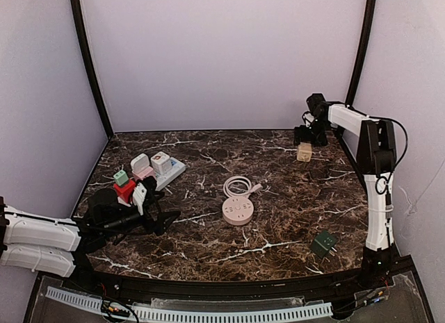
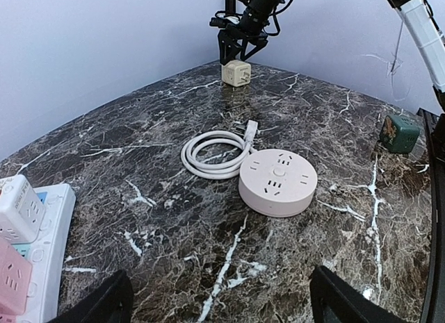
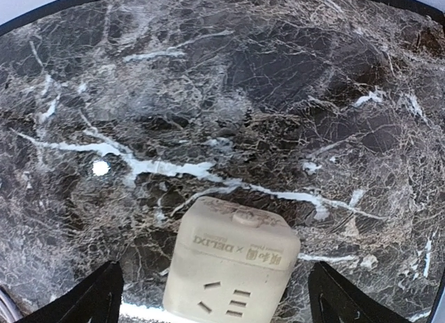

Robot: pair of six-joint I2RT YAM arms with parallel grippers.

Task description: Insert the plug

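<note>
A round pink socket hub [image 1: 238,210] with a coiled white cord [image 1: 240,186] lies mid-table; it also shows in the left wrist view [image 2: 278,182]. A beige cube socket adaptor [image 1: 304,152] stands at the far right; it fills the lower right wrist view [image 3: 233,267]. A dark green plug adaptor [image 1: 324,244] lies near the front right. My right gripper [image 1: 306,136] hovers just over the beige cube, open, with its fingertips [image 3: 104,292] wide of the cube on both sides. My left gripper [image 1: 161,215] is open and empty, low over the table at front left.
A white power strip [image 1: 170,176] lies at the left with a white, a pink, a green and a red adaptor [image 1: 125,189] on or beside it, close to my left gripper. Pale lavender walls enclose the table. The green adaptor also shows in the left wrist view [image 2: 400,133].
</note>
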